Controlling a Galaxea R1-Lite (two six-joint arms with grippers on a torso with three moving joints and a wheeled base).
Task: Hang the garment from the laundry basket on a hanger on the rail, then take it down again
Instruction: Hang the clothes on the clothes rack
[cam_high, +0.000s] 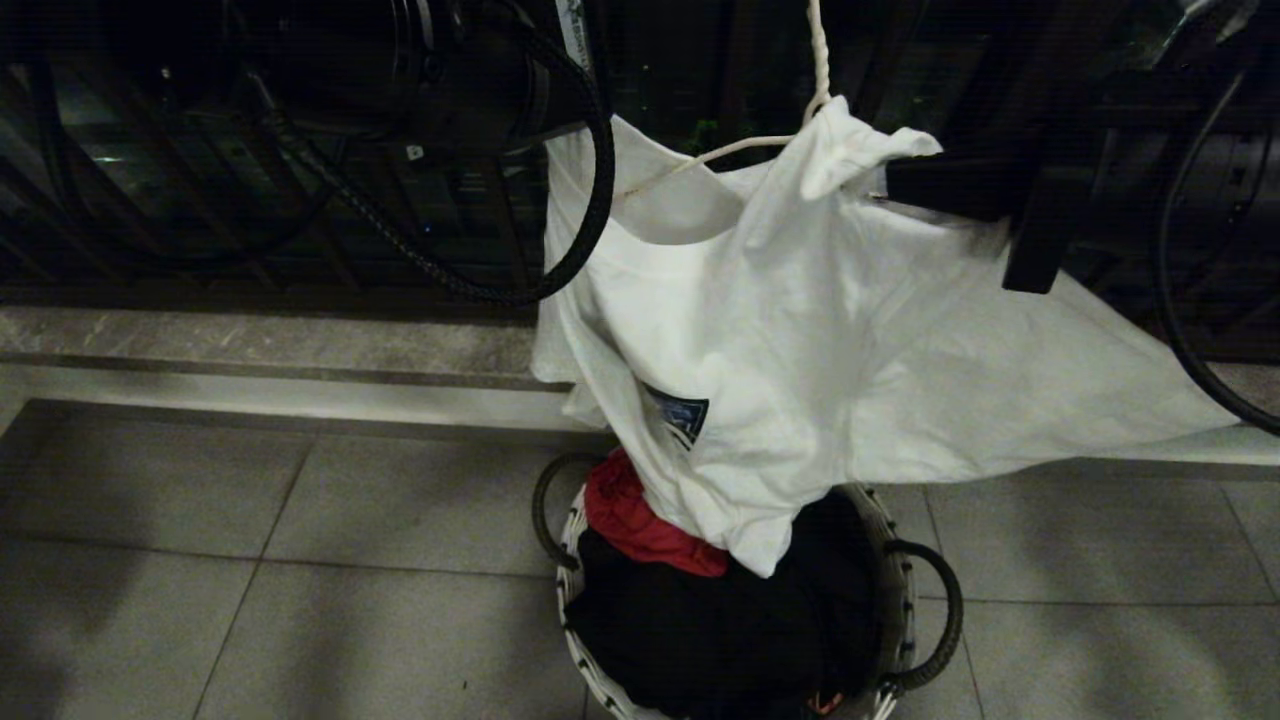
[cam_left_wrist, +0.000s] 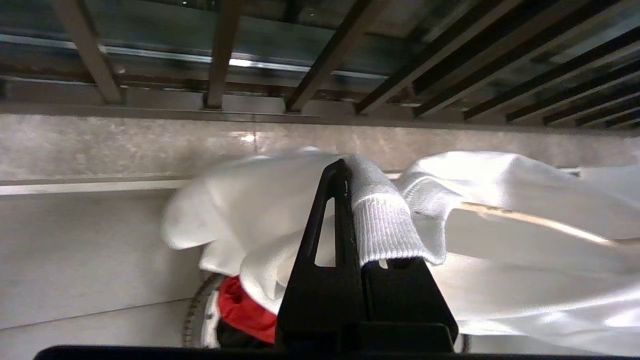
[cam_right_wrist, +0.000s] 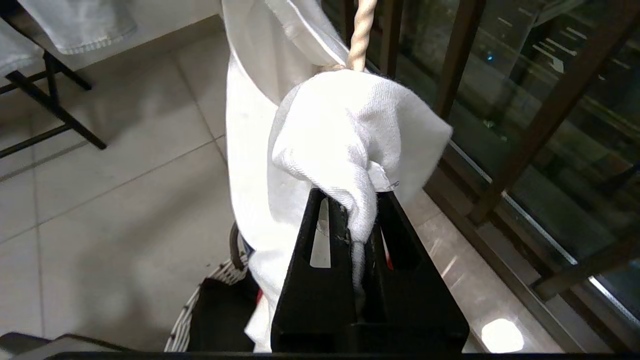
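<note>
Holding the garment (cam_high: 800, 330) spread between both arms, I have each gripper pinched shut on cloth. The left gripper (cam_left_wrist: 350, 200) is clamped on the ribbed neckband, so the collar opening stays taut just beyond its fingertips. The right gripper (cam_right_wrist: 357, 220) has a bunched fold of shoulder fabric squeezed between its jaws, and directly above that bunch the twisted neck of the hanger (cam_right_wrist: 359, 35) rises out of the cloth, one wire shoulder running into the neck opening. I judge this two-point hold is there to keep the collar wide while the shirt is worked along the wire. Below both grippers the shirt's hem trails into the laundry basket (cam_high: 905, 560), over a red cloth (cam_high: 635, 520) and dark clothes. The rail is out of view above.
</note>
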